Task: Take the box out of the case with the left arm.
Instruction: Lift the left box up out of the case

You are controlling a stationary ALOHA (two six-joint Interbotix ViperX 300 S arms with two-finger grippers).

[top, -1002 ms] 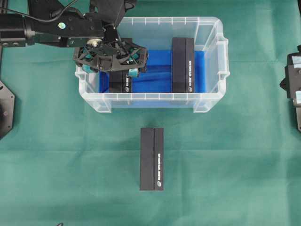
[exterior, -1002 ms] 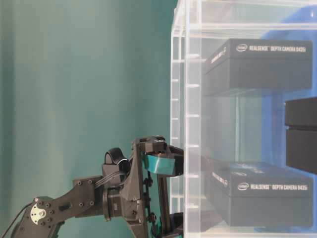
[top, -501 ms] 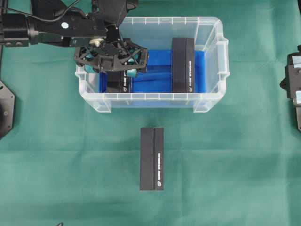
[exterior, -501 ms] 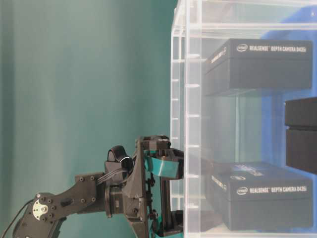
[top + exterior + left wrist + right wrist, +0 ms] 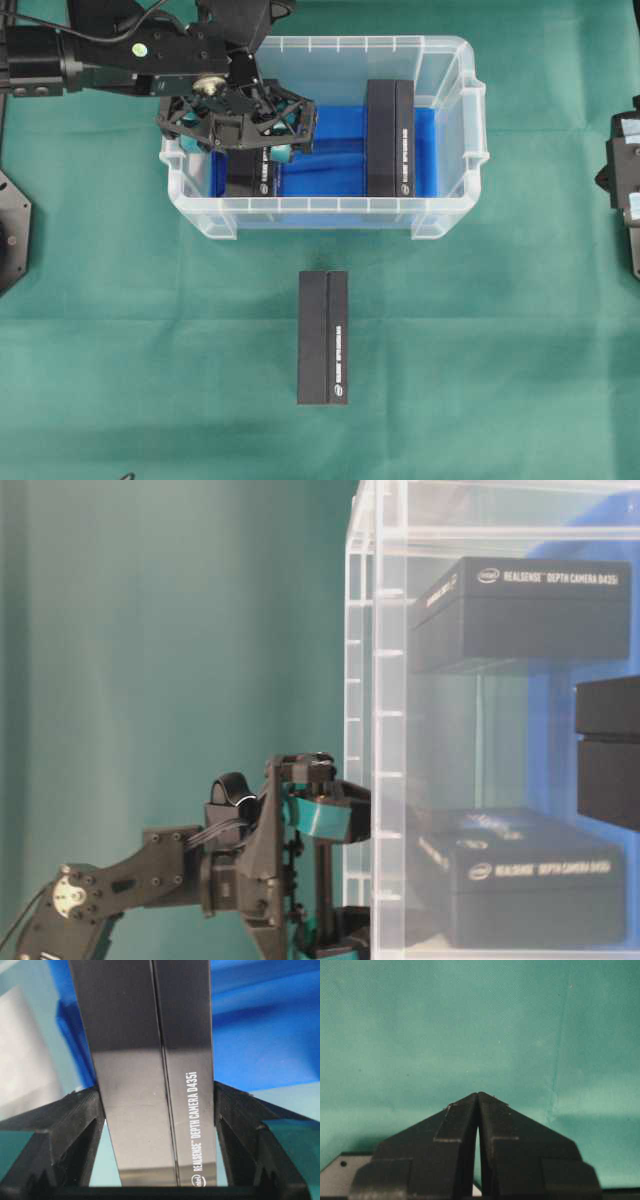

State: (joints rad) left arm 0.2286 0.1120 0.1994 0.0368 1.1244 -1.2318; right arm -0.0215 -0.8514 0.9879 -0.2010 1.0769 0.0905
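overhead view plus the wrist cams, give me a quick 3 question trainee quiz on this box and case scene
1. How many black boxes lie inside the case?
2. True or false: the left gripper has its fingers against both sides of a box.
3. The box on the cloth lies: A) left of the case, B) in front of the case, C) on top of it.

Key: 1) two; 2) true; 3) B. The right gripper is shut and holds nothing.

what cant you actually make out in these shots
- Held box: overhead, the left gripper covers its far half.
- Same box, table-level: print blurred behind the case wall.
- Third box, table-level: cut off by the right edge.
- Right gripper: overhead, mostly beyond the right edge.
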